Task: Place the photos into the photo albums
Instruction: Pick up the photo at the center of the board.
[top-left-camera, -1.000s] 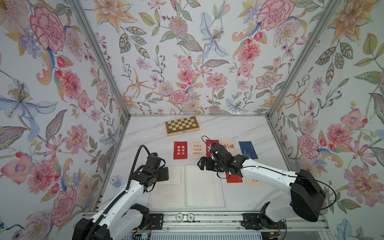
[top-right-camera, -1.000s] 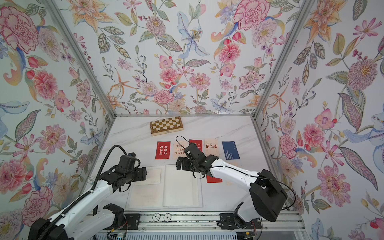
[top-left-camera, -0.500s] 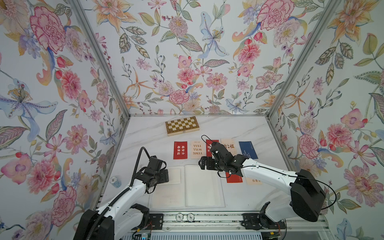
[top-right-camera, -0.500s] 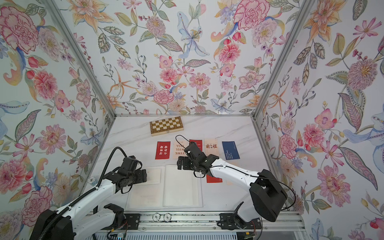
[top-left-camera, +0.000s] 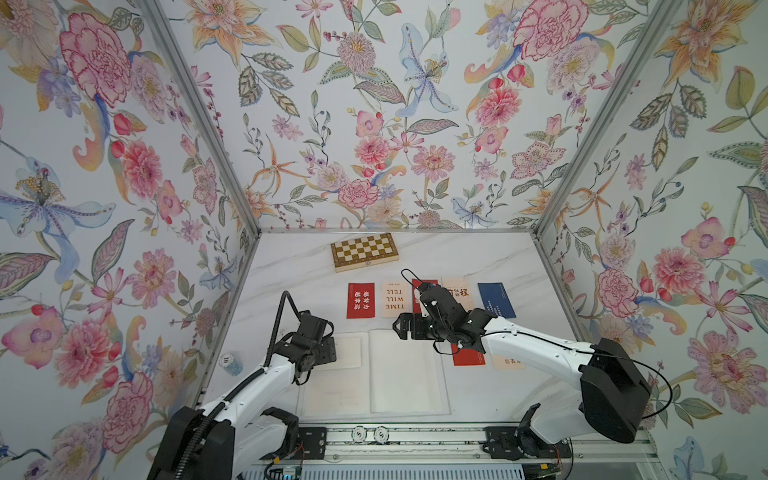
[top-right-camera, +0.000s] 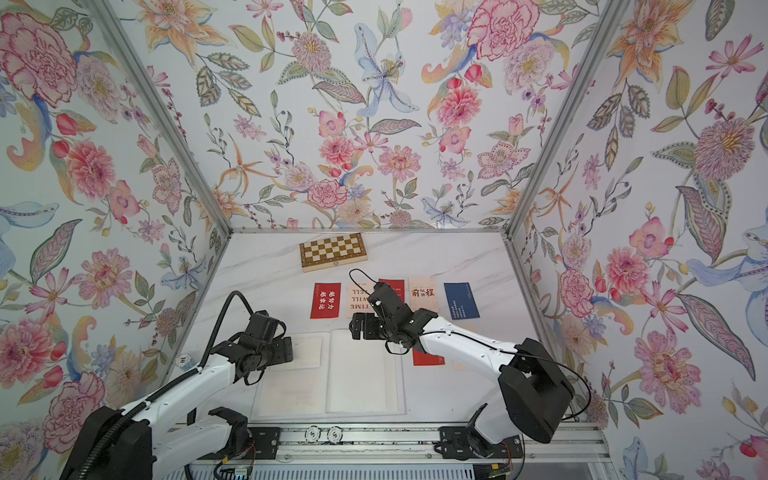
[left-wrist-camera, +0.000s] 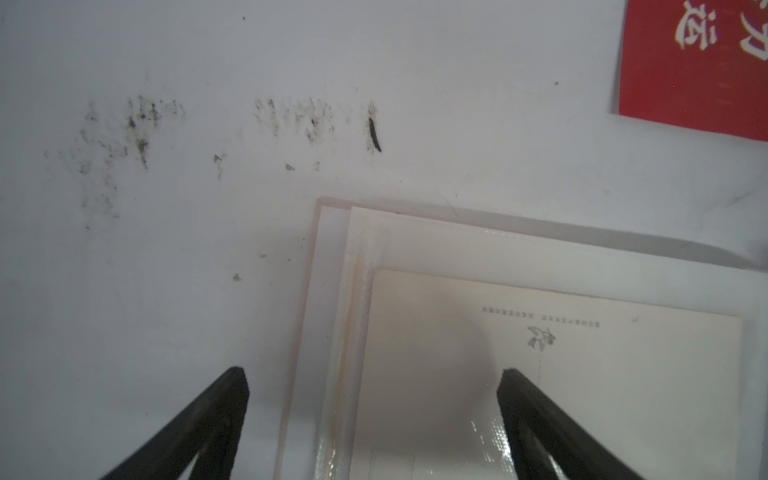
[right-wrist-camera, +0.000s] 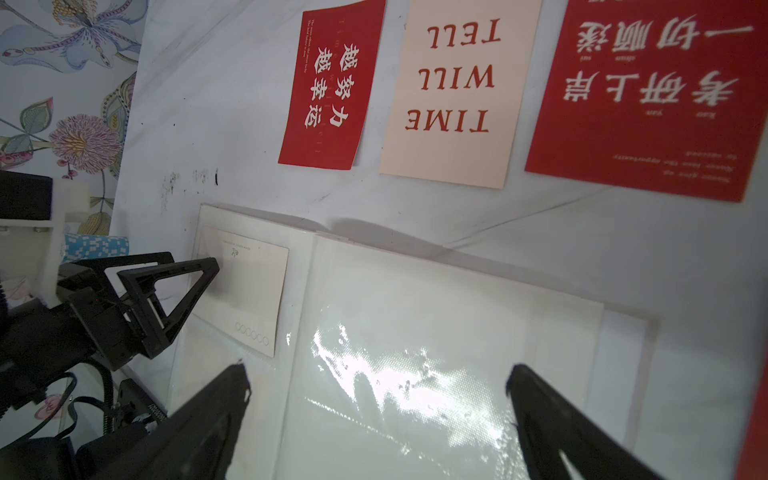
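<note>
Compared against the frames from a second back — little changed.

Found the open white photo album with translucent sleeve pages (top-left-camera: 409, 374) flat at the front of the white marble-look table (top-left-camera: 291, 282), same spot as before. Noted one cream card, plain back up (top-left-camera: 348, 352), in the upper sleeve of the left page, unmoved.

Left gripper (left-wrist-camera: 372, 371): open, fingers wide apart, nothing between them. Straddling the album's outer left edge, one finger over bare table, the other over the sleeved card. Saw the arm's lower links swung slightly inward since a second ago, tips at nearly the same place.

Right gripper (right-wrist-camera: 378, 368): open wide, empty, above the glossy right page. No shift seen.

Remaining photos all on the table, positions unchanged. Counted five in a row just behind the album:
- red card with white characters (top-left-camera: 360, 300)
- cream "TIME WILL TELL" card (top-left-camera: 395, 296)
- second red card (top-left-camera: 420, 286), partly under the right arm
- cream card with dark characters (top-left-camera: 457, 291)
- navy blue card (top-left-camera: 496, 300)

Two more beside the album's right edge — third red card (top-left-camera: 468, 358) and pale cream card (top-left-camera: 508, 362), both partly hidden by the right arm.

Checkered wooden chessboard box (top-left-camera: 363, 257) at the back, as before.
</note>
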